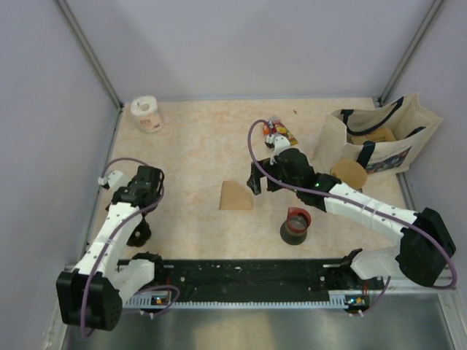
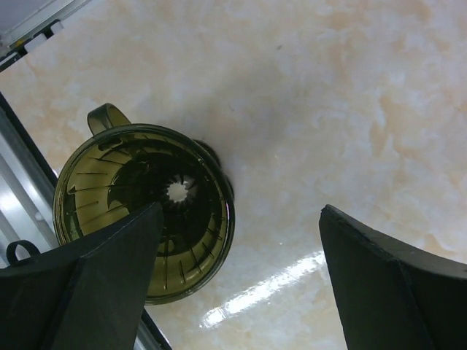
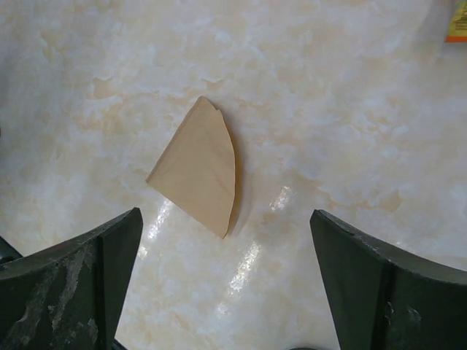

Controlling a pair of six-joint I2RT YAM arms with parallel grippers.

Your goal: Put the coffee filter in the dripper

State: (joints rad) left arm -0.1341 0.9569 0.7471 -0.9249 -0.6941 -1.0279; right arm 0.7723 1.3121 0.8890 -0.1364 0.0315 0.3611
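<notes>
The coffee filter [image 1: 235,195], a flat tan paper fan, lies on the table's middle; in the right wrist view the filter [image 3: 198,175] lies just ahead of the fingers. My right gripper [image 1: 256,182] [image 3: 225,216] hovers over its right edge, open and empty. The dripper [image 2: 139,219], an olive-brown ribbed cone with a small handle, stands upright by the near-left edge, partly behind my left finger [image 2: 95,277]. It shows dark under the left arm in the top view [image 1: 139,232]. My left gripper [image 1: 148,213] [image 2: 241,211] is open and empty, just beyond the dripper.
A black cup with a red rim [image 1: 295,224] stands right of centre. A tote bag [image 1: 379,138] and a round brown disc [image 1: 349,175] sit at the right. A paper roll [image 1: 148,114] and a snack packet [image 1: 279,131] lie at the back. A black rail [image 1: 248,273] runs along the near edge.
</notes>
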